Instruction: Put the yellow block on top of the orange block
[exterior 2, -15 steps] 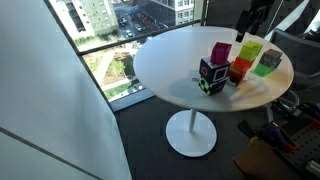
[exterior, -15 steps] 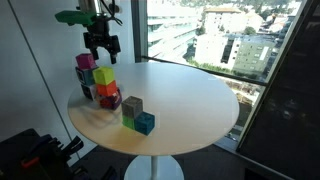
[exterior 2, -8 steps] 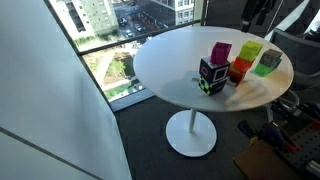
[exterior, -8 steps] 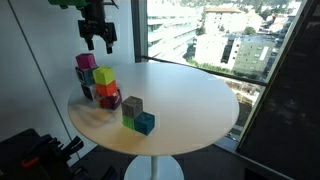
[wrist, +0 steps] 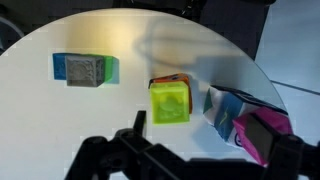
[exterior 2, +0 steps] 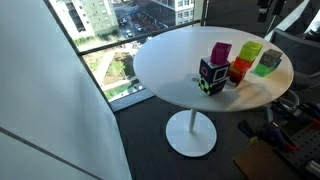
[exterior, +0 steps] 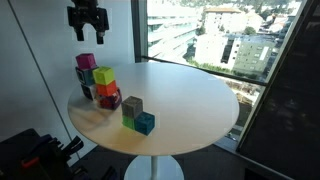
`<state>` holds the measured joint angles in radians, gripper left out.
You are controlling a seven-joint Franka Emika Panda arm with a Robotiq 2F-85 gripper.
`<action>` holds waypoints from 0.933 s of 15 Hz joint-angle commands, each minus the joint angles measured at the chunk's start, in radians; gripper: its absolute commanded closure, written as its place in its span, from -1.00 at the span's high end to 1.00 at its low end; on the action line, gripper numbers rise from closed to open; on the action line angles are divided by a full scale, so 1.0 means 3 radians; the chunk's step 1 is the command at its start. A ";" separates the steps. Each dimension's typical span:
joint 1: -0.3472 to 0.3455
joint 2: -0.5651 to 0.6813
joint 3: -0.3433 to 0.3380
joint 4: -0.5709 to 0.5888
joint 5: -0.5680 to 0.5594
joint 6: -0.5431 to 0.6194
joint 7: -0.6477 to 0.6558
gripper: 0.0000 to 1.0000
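The yellow block [exterior: 103, 75] sits on top of the orange block [exterior: 106, 89] near the table's left edge. Both also show in an exterior view, yellow [exterior 2: 250, 51] and orange [exterior 2: 240, 70]. In the wrist view the yellow block [wrist: 169, 102] covers most of the orange block [wrist: 172, 80], which shows only at its edges. My gripper [exterior: 88, 22] hangs open and empty high above the blocks. It is at the top edge in an exterior view [exterior 2: 265, 8]. Its dark fingers [wrist: 205, 152] fill the bottom of the wrist view.
A pink cube [exterior: 86, 62], a maroon cube [exterior: 111, 102], a grey-green cube [exterior: 132, 107] and a blue cube [exterior: 145, 123] stand on the round white table [exterior: 190, 100]. A printed box [wrist: 225, 108] lies under the pink cube [wrist: 265, 135]. A window is behind.
My gripper has risen up and a little sideways away from the blocks, staying open and empty. The blocks have not moved.
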<state>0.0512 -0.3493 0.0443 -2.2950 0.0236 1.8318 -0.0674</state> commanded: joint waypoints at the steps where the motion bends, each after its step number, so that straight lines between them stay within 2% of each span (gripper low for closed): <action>1: -0.0046 -0.0143 -0.0027 0.0094 -0.0104 -0.0294 0.0052 1.00; 7: -0.0112 -0.0355 -0.0060 0.0158 -0.0190 -0.0603 0.0088 1.00; 14: -0.0165 -0.0601 -0.0080 0.0134 -0.0188 -0.0596 0.0181 1.00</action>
<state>0.0107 -0.5005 0.0217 -2.2673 -0.0144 1.6728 -0.0460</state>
